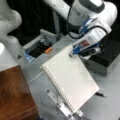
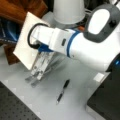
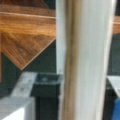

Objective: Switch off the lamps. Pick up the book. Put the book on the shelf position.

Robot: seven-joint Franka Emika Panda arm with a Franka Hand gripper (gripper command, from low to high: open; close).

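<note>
The claw pinches the top edge of the book, holding it tilted above the grey tabletop. The book is a large white notebook (faint ruled lines, wire spiral down one long side). The shelf position, a reddish-brown wooden block, stands toward a front view's left; a pen lies on the tabletop.

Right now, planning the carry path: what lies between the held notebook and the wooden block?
In a front view, the gripper holds the book tilted above the table; between it and the wooden block lies grey table with a thin white cable and a white metal stand.
</note>
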